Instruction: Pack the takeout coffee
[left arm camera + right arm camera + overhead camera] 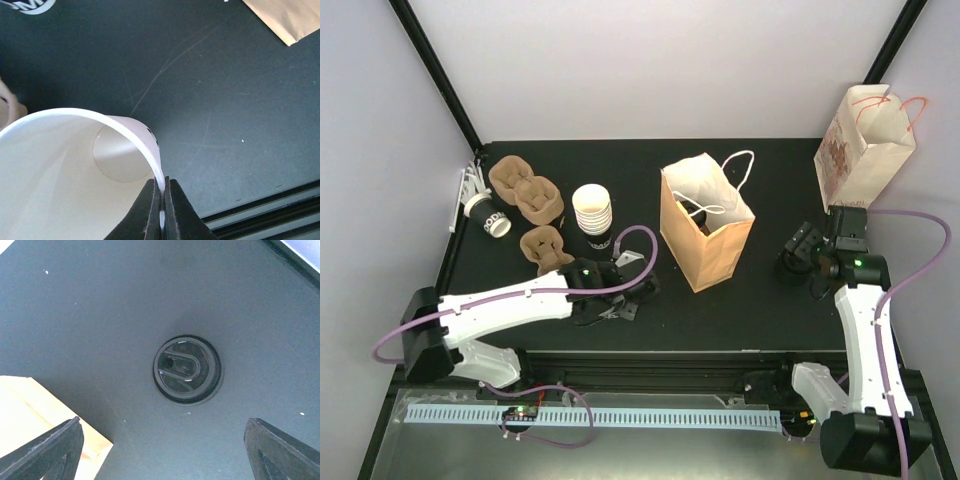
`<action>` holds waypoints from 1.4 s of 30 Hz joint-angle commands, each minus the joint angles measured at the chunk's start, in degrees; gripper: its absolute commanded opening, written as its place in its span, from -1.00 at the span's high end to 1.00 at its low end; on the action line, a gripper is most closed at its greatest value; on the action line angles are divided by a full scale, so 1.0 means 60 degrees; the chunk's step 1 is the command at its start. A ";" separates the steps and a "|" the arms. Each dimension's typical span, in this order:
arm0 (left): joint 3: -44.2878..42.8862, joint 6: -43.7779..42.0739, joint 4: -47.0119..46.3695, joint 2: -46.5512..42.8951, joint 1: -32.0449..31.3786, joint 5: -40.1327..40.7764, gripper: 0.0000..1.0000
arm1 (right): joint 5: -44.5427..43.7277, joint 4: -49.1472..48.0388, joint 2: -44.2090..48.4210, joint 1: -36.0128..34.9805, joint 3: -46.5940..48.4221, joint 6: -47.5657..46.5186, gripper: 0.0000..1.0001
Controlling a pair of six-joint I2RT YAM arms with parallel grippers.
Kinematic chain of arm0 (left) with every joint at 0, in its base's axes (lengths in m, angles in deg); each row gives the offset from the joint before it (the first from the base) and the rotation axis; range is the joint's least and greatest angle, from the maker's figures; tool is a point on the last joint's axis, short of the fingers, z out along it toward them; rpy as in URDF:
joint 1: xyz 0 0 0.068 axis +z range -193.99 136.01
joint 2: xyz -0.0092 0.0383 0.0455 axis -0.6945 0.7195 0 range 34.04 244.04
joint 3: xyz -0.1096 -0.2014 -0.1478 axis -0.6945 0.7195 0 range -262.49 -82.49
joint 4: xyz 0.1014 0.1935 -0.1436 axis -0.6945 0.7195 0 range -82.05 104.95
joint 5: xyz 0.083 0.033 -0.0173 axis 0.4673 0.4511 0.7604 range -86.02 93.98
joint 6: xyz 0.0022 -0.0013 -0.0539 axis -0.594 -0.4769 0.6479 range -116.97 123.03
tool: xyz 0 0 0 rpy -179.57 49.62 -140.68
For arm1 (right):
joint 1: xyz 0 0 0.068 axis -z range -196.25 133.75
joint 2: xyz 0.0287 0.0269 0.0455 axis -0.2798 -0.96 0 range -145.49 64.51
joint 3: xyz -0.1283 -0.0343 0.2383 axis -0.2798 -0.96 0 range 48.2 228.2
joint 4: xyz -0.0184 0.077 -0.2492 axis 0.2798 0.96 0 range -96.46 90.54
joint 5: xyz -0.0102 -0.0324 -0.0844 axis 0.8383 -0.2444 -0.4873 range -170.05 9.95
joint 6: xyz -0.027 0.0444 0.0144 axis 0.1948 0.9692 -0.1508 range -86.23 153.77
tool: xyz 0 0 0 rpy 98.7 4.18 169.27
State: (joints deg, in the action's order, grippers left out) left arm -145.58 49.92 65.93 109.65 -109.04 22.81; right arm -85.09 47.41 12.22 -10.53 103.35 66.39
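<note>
Left wrist view: left tool (163,187) pressed together on the rim of a white paper cup (60,170), one finger inside the wall and one outside. It is a thin edge pinch, probably the only hold an unlidded cup offers. The cup is tipped toward the camera with its mouth open, the inside clean white, the round bottom showing and a trace of dark print on the outer wall. In the top view this is at mid-desk toward the near edge, just in front of a stack of cups (591,208). Right wrist view: right tool (164,421) spread wide with nothing between the fingers, hanging over a black lid (186,369) on the desk (740,310) toward the right edge. The spread reads as set to straddle the lid. The lid is round and glossy, with a raised oval and a sip hole; from straight above I cannot tell whether a cup stands under it. A brown paper bag (705,250) stands open at mid-desk between the arms, within reach of both, so it is likely the packing target. Something dark sits inside it, too small to name. An open cup (488,216) lies on its side near the left edge, beside the pulp carriers (525,190).
</note>
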 commanded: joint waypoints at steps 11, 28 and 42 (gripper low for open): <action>-0.1016 -0.1292 -0.1747 0.1743 -0.0376 0.0500 0.94 | -0.0164 -0.0847 -0.3142 0.0297 0.0438 0.1649 -0.72; -0.1299 -0.1993 -0.2389 0.2705 -0.0487 -0.0202 0.38 | -0.0371 -0.1434 -0.5310 0.0410 0.0487 0.2055 -0.68; -0.1632 -0.2306 -0.2200 0.0824 -0.0480 -0.0620 -0.18 | -0.0519 -0.1248 -0.6071 0.0408 0.0968 0.2040 -0.66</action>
State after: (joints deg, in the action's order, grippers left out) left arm -152.88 37.14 52.88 119.16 -111.58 20.19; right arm -86.93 39.84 -22.49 -8.46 107.46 77.67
